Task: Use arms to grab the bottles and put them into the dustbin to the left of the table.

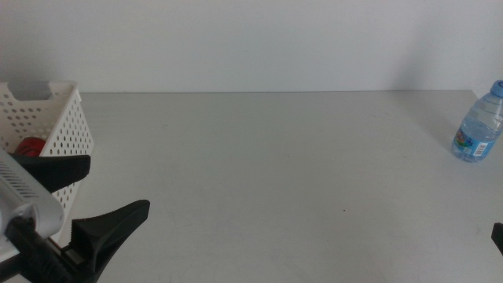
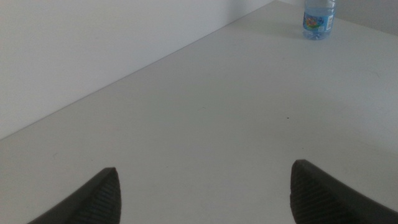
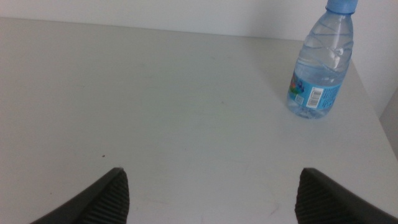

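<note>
A: Clear plastic bottle (image 1: 478, 126), blue cap, stands upright near the table's (image 1: 275, 181) right edge, toward the far side. Nothing touching it.

B: Grippers?

A: Left gripper (image 1: 86, 196) sits at the near left corner beside the bin (image 1: 67, 122), jaws spread wide, holding nothing. Right gripper (image 3: 211, 193) faces the bottle from the near right, jaws also spread, empty, well apart from it. Only a dark sliver of it shows at the right edge in the middle view.

B: Bin contents?

A: Something red (image 1: 31, 146) inside, partly hidden by the wall and the left jaw. Likely the can, can't confirm.

B: How will the bottle handle?

A: Looks filled with water, so some weight. Thin walls will likely give under squeeze, smooth and a bit slippery. I'd grip the body around the label (image 3: 309, 93), below the ribbed shoulder. It's narrow, so it could tip if nudged.
</note>
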